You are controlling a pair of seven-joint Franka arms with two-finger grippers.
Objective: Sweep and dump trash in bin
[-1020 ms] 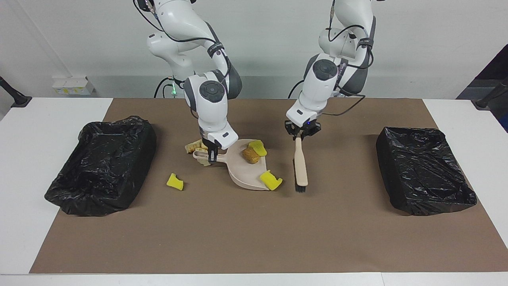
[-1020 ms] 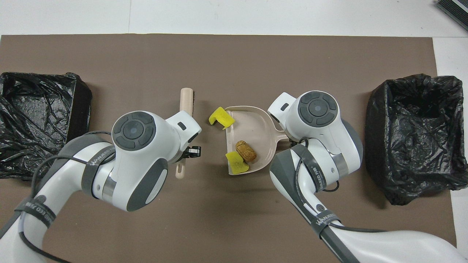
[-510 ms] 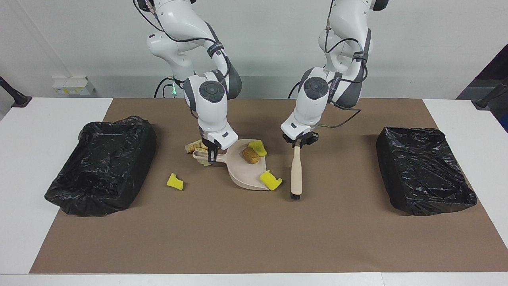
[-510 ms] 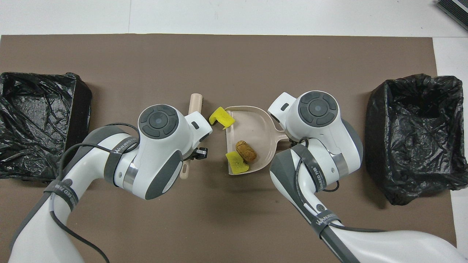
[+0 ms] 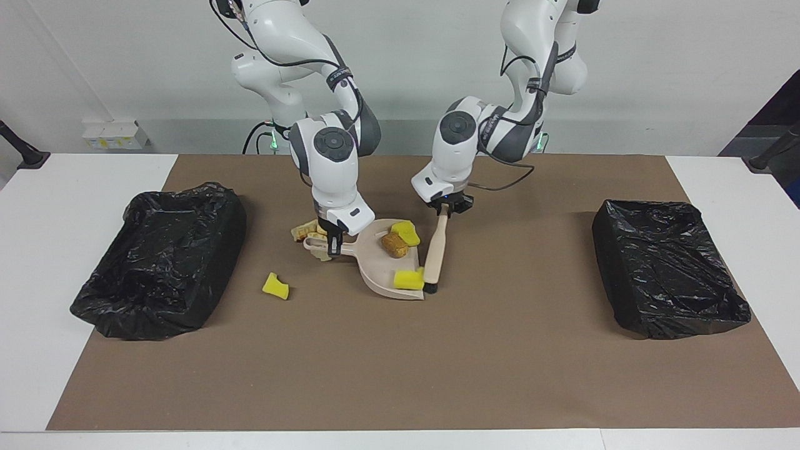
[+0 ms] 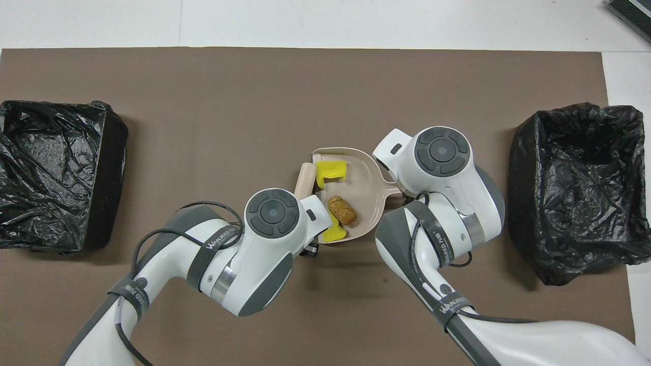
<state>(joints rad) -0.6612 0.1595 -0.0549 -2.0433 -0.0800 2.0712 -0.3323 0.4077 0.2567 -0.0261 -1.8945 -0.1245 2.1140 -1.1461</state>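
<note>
My right gripper [image 5: 334,242] is shut on the handle of the beige dustpan [image 5: 379,273], which rests on the mat. My left gripper [image 5: 445,210] is shut on the beige brush [image 5: 435,251], whose bristles touch the pan's open edge. On the pan lie a yellow sponge chunk [image 5: 409,279] against the brush, a brown lump [image 5: 395,245] and a second yellow chunk [image 5: 406,232]. The overhead view shows the pan [image 6: 362,175], brush [image 6: 305,178], lump [image 6: 342,210] and sponge [image 6: 330,170]. Another yellow scrap [image 5: 275,286] lies on the mat. Tan lumps [image 5: 305,230] lie beside my right gripper.
A black-lined bin [image 5: 215,275] stands at the right arm's end of the brown mat and another [image 5: 609,250] at the left arm's end. They also show in the overhead view [image 6: 524,168] [image 6: 114,168]. White table borders the mat.
My left gripper has swept the brush sideways to the dustpan's edge, and the yellow chunk at the lip has slid onto the pan. My right gripper and the pan have not moved.
</note>
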